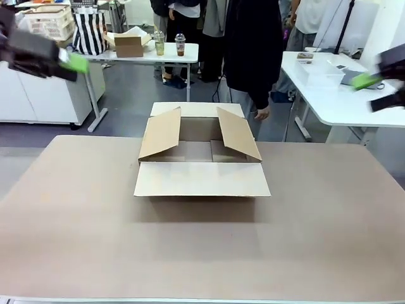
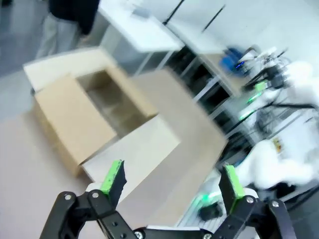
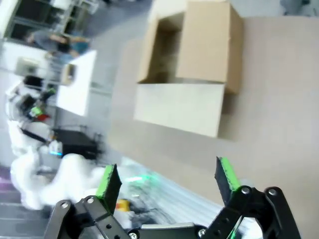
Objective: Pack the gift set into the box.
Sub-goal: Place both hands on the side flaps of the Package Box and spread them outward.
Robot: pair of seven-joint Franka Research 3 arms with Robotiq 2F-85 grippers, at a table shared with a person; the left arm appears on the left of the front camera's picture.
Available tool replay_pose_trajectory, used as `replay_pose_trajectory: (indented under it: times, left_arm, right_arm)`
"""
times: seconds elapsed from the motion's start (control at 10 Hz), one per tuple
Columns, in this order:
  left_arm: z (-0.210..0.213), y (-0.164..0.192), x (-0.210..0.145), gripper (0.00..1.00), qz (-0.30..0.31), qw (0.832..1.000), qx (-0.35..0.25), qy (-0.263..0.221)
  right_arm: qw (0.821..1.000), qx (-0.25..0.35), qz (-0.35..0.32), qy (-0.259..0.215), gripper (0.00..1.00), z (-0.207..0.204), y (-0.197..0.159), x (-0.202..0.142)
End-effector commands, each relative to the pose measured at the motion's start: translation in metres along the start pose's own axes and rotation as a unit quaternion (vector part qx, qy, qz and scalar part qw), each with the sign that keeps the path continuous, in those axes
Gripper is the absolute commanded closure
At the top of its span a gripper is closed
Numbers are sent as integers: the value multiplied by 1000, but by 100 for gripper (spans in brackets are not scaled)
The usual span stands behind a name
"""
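At the middle of the table (image 1: 76,240), somewhat toward its far edge, stands the box (image 1: 202,180). Bare tabletop lies open all around it, in broad strips to left and right and a wide stretch on the robot's side. The box is plain brown corrugated card with all four flaps open. The near flap lies out flat toward the robot, the two side flaps rise at a slant, and the far flap lies back toward the person. What shows of its floor seems to be plain card (it is shadowed, and both wrist views are blurred).

The left gripper (image 1: 74,62) hangs high at the upper left, well apart from the box. Seen from its wrist, this gripper (image 2: 172,177) has its jaws spread wide, with nothing between the green pads. The right gripper (image 1: 365,80) is high at the upper right. In its wrist view that gripper (image 3: 167,177) gapes just as wide and holds nothing.

Beyond the far edge stands a person (image 1: 253,44) in dark clothes, one hand (image 1: 261,114) hanging just behind the box.
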State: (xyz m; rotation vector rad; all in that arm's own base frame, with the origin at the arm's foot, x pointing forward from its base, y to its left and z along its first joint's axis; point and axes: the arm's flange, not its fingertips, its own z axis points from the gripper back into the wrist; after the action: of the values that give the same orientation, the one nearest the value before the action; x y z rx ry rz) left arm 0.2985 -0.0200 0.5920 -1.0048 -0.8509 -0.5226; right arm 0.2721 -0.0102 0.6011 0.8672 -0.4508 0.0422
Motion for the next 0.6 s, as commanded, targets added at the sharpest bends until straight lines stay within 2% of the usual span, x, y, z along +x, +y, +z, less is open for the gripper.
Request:
replay_pose_trajectory:
  times: [0.0, 0.1, 0.2, 0.5]
  left_arm:
    - [15, 14, -71, 0, 113, 970, -142, -161]
    - [17, 17, -76, 0, 146, 972, -76, -166]
    - [27, 17, -1, 0, 42, 996, -49, -59]
    - [27, 17, -1, 0, 42, 996, -49, -59]
  right_arm:
    - [955, 174, -224, -93, 0, 16, -40, -2]
    - [953, 168, -222, -120, 0, 9, -47, -8]
    - [996, 56, -63, -16, 0, 20, -23, 0]
    - [996, 56, -63, -16, 0, 20, -23, 0]
